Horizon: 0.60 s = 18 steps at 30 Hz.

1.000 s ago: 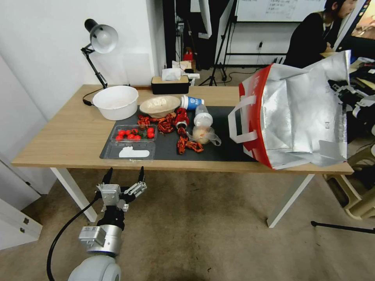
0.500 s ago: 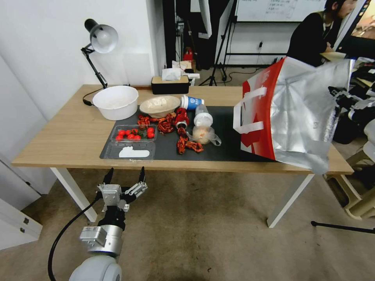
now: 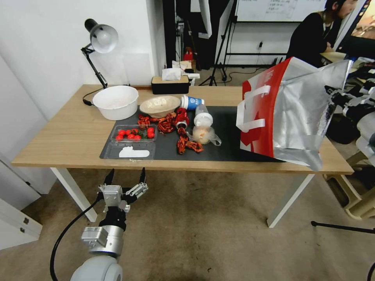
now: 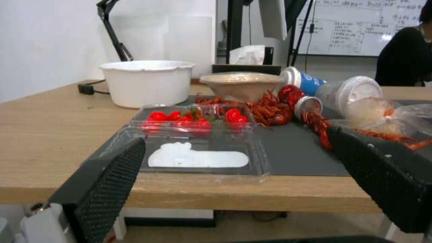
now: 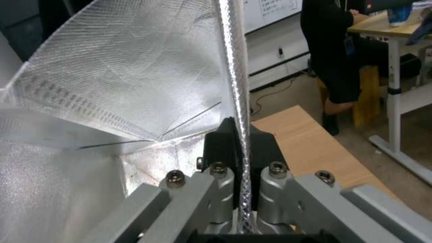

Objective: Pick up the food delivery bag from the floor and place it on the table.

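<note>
While the food delivery bag (image 3: 291, 113) is being rested, tilted, on the right end of the table (image 3: 58, 144), partly on the dark mat (image 3: 226, 136), its foil rim is being pinched between the closed jaws of the right gripper (image 5: 238, 148). Tipping is probably the risk: if it's let go while leaning, it could flop off the edge nearby. The left gripper (image 3: 125, 177) is being held low before the table, jaws apart.

Left arm (image 3: 99, 253): silver-grey joints, black cable, black mesh-faced fingers (image 4: 106, 179). Right gripper (image 5: 238, 148): grey metal, dark fingers, hex screws (image 5: 174, 176).
</note>
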{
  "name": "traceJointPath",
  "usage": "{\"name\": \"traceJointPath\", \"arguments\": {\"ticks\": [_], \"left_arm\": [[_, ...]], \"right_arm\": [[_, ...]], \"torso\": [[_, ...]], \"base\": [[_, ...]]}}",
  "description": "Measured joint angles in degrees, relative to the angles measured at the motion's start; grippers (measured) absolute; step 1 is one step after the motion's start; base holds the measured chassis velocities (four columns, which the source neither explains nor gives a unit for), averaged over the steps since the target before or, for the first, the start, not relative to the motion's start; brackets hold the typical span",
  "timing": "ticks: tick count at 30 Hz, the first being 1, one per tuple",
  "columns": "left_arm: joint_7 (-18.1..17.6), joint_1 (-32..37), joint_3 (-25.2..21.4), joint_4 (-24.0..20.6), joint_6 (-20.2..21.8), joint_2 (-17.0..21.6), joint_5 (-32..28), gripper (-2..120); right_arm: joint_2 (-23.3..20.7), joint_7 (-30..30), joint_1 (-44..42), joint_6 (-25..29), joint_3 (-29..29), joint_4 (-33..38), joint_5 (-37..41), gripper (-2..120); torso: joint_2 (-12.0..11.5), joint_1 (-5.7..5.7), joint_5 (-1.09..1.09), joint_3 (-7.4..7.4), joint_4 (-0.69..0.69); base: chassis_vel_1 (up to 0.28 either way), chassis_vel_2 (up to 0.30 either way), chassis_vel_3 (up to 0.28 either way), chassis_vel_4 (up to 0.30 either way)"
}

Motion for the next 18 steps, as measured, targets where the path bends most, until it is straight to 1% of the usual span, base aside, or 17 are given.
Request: {"name": "traceJointPath", "arguments": {"ticks": [15,18], "left_arm": [[0.2,0.0,0.1,0.2,-0.4,0.0,0.1,100],[0.2,0.0,0.1,0.2,-0.4,0.0,0.1,100]], "right_arm": [[-0.5,0.6,1.6,-1.0,-1.0,-1.0,0.1,0],[-0.5,0.6,1.6,-1.2,-1.0,-1.1,0.0,2]], "torso": [[0.0,0.0,0.0,0.0,0.0],[0.0,0.0,0.0,0.0,0.01]], "base": [[0.0,0.0,0.0,0.0],[0.0,0.0,0.0,0.0]]}}
